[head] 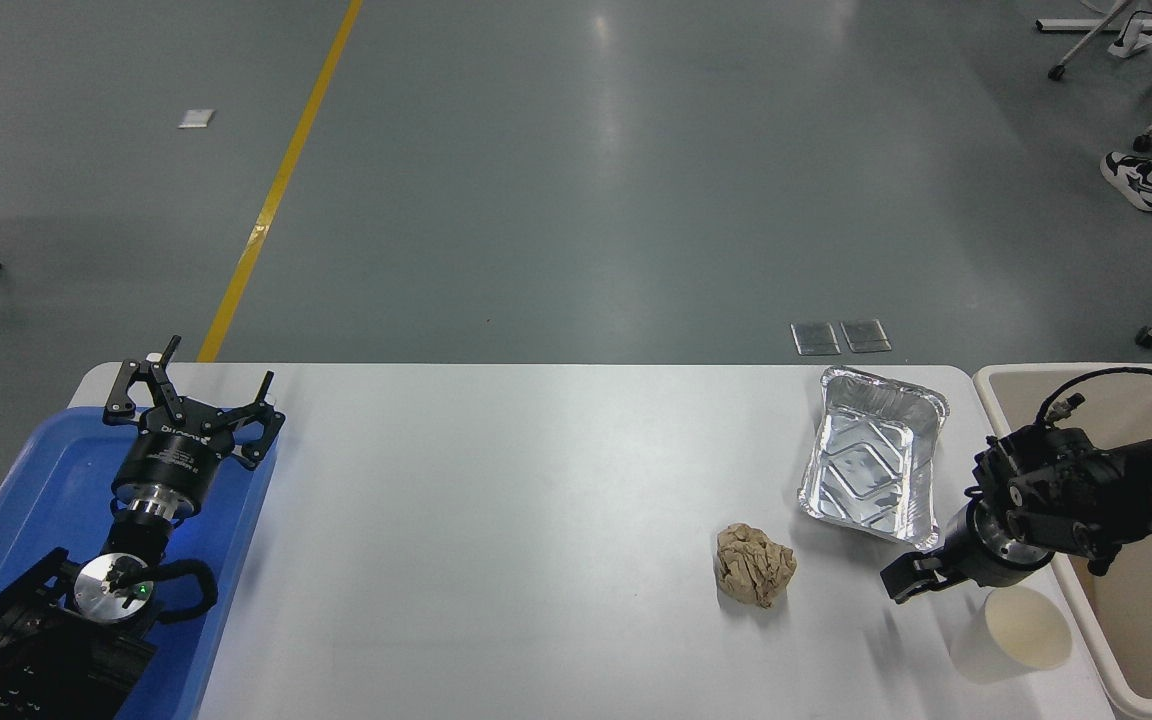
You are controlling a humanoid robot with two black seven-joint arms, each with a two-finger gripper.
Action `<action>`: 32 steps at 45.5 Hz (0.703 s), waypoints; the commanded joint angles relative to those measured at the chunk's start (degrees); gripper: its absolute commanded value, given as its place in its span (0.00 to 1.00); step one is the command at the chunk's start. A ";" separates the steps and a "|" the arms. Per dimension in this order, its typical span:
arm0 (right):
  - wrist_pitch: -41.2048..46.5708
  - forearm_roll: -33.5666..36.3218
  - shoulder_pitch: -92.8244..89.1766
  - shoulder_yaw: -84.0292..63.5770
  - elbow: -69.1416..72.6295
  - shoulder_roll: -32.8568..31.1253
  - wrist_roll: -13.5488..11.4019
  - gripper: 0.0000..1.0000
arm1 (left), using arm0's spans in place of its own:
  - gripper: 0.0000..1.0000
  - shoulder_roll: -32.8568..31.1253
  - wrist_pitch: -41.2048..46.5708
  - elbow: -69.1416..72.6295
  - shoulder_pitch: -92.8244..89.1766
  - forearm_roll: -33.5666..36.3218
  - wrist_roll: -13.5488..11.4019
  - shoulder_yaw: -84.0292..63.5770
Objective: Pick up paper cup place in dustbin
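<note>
The paper cup (1012, 634) stands upright near the table's front right corner, its cream inside facing up, just left of the beige dustbin (1146, 620). My right arm reaches in from the right edge across the dustbin. Its gripper (911, 580) hangs low over the table just left of and behind the cup, close to it and apart from it. Its jaws stand open. My left gripper (194, 395) is parked open and empty over the blue tray (26, 500) at the lower left.
A crumpled tan paper ball (755, 565) lies left of the right gripper. A silver foil tray (873, 455) sits behind the gripper, next to the dustbin's far corner. A person's shoe (1134, 180) and chair legs show on the floor at top right.
</note>
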 commanded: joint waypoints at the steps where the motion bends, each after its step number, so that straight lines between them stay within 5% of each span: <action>1: -0.11 -0.01 -0.70 0.07 -0.83 1.07 -0.01 1.00 | 0.99 0.00 0.00 0.00 0.00 -0.07 0.00 0.00; 32: 0.68 0.25 8.52 -0.55 6.10 -3.58 0.43 1.00 | 0.99 0.44 0.00 0.00 0.00 0.02 0.00 0.27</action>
